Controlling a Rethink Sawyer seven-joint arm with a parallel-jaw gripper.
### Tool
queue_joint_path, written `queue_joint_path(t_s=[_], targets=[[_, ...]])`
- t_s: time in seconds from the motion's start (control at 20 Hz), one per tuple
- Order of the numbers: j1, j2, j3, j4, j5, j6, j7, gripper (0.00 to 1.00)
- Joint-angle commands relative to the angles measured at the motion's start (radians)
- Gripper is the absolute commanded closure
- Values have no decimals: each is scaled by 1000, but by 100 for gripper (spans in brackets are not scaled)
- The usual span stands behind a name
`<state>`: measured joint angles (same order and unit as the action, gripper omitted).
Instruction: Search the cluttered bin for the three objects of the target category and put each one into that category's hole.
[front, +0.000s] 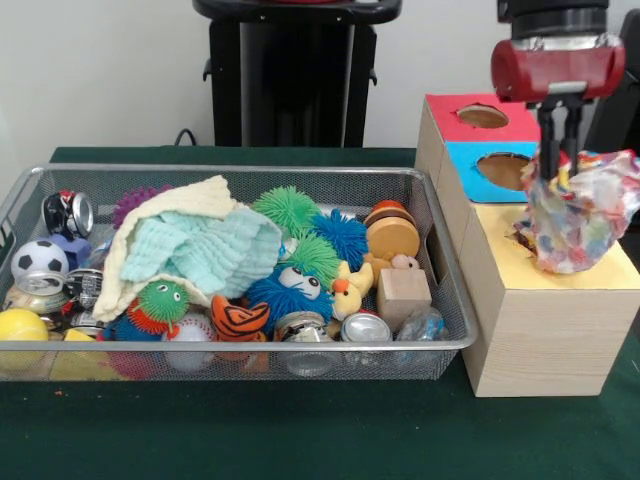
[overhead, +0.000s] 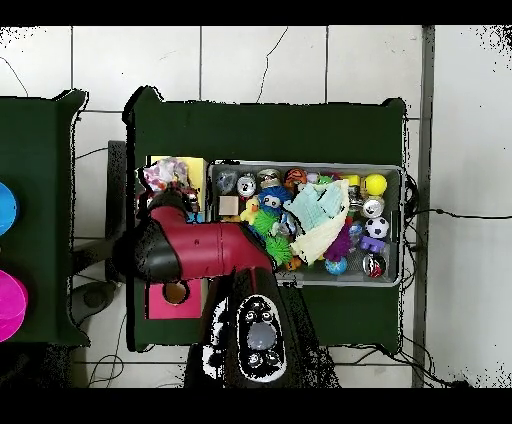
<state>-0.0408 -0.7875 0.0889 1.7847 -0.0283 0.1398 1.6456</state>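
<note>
**Spotter:** What have you got on the front camera?

**Operator:** I see the gripper at about two o'clock in the frame, above the wooden box. Its fingers are pinched together on a crumpled multicoloured plastic bag, which hangs over the box's yellow section, low enough to hide most of the hole there.

**Spotter:** And the other holes?

**Operator:** The blue section and the red section sit behind the yellow one, each with its round hole showing.

**Spotter:** The bin?

**Operator:** The wire mesh bin sits at nine o'clock from the box, just beside it. It's crowded: a pale green and cream cloth draped over the middle, spiky rubber balls around it, a soccer ball at the left end, a yellow duck, a wooden block, crushed cans along the front.

**Spotter:** Overhead agrees?

**Operator:** Yes, the bag is above the box at ten o'clock, with the red arm reaching to it.
</note>
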Motion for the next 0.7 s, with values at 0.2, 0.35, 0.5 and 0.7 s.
queue_joint_path(t_s=[0.2, 0.35, 0.5, 0.7], targets=[[54, 139, -187, -15, 13, 39, 205, 100], [59, 160, -188, -19, 27, 32, 207, 100], [75, 181, -197, -51, 56, 51, 217, 100], [137, 176, -249, -155, 110, 217, 231, 100]])
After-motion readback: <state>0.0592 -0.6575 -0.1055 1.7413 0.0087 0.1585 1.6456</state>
